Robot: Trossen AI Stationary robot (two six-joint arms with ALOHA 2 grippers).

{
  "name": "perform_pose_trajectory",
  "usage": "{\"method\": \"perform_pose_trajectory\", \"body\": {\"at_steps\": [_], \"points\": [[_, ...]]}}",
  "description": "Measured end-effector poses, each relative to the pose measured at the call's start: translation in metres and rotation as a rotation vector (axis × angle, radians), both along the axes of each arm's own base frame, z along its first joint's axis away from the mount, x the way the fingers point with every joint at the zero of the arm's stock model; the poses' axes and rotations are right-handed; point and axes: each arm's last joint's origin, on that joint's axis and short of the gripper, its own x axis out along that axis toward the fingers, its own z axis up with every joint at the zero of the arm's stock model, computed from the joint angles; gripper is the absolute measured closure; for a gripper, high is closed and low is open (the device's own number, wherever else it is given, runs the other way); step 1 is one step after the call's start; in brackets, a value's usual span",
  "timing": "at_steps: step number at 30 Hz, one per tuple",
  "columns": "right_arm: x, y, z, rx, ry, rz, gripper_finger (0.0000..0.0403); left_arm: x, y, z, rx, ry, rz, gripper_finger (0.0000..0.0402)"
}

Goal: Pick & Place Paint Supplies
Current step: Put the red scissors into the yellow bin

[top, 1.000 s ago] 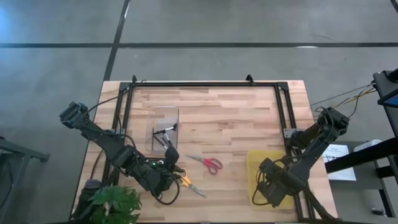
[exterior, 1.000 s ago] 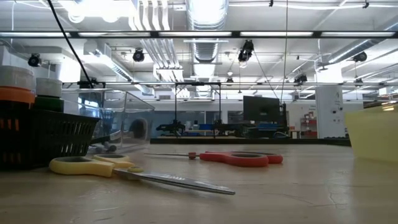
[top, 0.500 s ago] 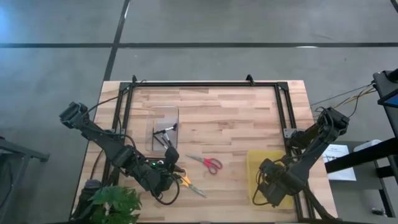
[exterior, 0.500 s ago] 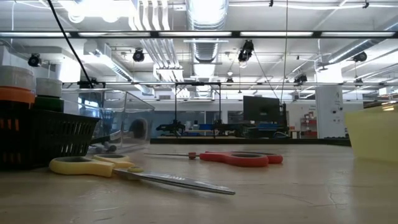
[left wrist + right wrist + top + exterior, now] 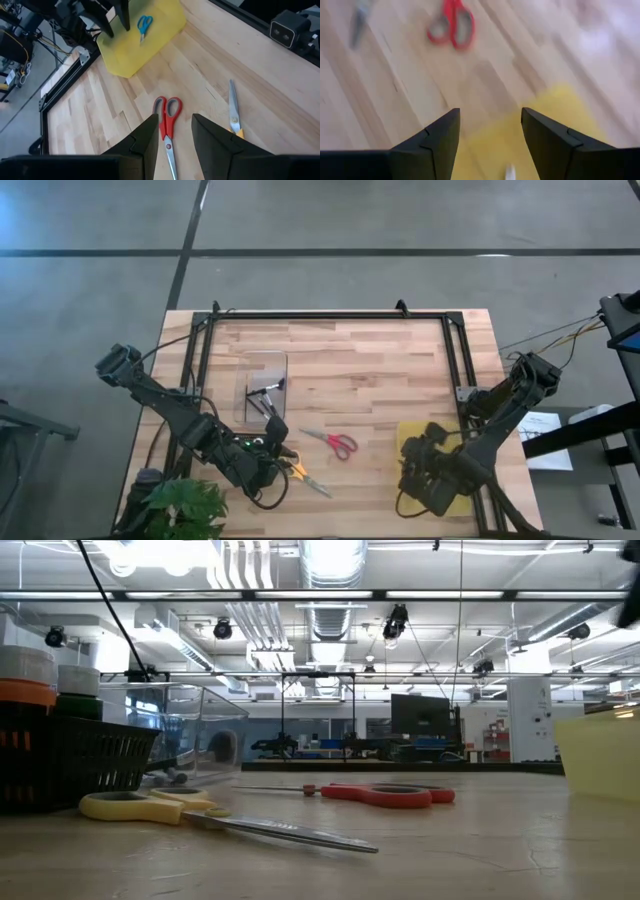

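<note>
Not much is changed except the right gripper [image 5: 415,472]: it's been shifted slightly left over the yellow bin [image 5: 452,433] at lower right of the high view, fingers spread wide, nothing held. Blue scissors [image 5: 144,24] are already parked in the bin, so the red scissors [image 5: 336,443] at centre are probably targeted next. The left gripper [image 5: 171,131] is kept parted, empty, over the yellow scissors [image 5: 305,476].

Red-handled scissors [image 5: 338,443], yellow-handled scissors [image 5: 200,813], blue-handled scissors [image 5: 144,23] — in a yellow bin [image 5: 159,33].
</note>
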Motion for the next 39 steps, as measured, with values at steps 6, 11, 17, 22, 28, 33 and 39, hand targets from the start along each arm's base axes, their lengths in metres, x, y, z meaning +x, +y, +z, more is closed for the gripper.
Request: {"method": "perform_pose_trajectory", "body": {"at_steps": [6,11,17,22,28,33,39], "points": [[0.031,-0.012,0.001,-0.108,-0.099,0.139,0.0193,0.0,0.0,0.0,0.002,-0.003,-0.003,0.0279],[0.063,-0.033,-0.002,-0.167,-0.155,0.212,0.0193,0.0,0.0,0.0,-0.001,-0.002,0.0,0.0279],[0.098,-0.067,-0.006,-0.096,-0.202,0.279,0.0193,-0.002,0.002,-0.002,-0.02,0.025,0.046,0.0279],[0.123,-0.095,-0.013,-0.018,-0.283,0.382,0.0193,-0.004,0.005,-0.005,-0.005,0.051,0.095,0.0279],[0.148,-0.116,-0.033,0.026,-0.244,0.466,0.0193,-0.004,0.005,-0.005,-0.004,0.053,0.1,0.0279],[0.17,-0.118,-0.054,0.036,-0.208,0.491,0.0193,-0.005,0.005,-0.006,0.001,0.056,0.102,0.0279],[0.19,-0.114,-0.079,0.047,-0.148,0.495,0.0193,-0.006,0.006,-0.007,-0.013,0.067,0.124,0.0279]]}}
